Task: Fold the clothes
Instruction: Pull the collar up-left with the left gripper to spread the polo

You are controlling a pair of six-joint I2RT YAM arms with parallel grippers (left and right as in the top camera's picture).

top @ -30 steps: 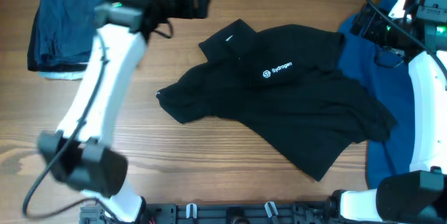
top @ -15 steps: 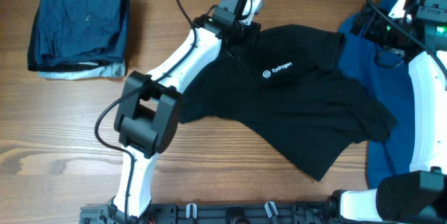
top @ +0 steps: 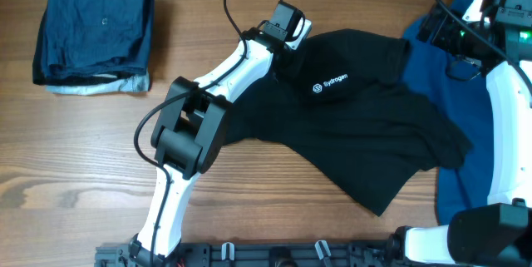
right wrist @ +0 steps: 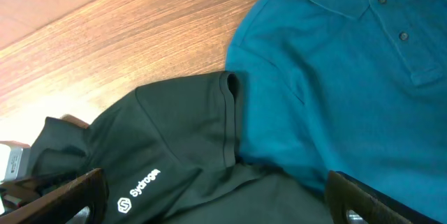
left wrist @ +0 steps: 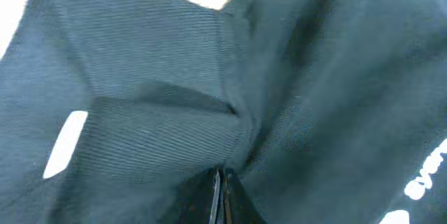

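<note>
Nearby, folded navy stack (top: 93,34), blue shirt (top: 424,55) under black polo (top: 357,126)

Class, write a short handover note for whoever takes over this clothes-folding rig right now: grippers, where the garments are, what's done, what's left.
The left gripper is shut on the black polo near its collar.
The right gripper is open and empty, above that polo's sleeve and the blue polo.
The black polo lies unfolded mid-table, overlapping the blue polo at the right.
Done: navy stack folded, far left.
Left: fold both polos.
</note>
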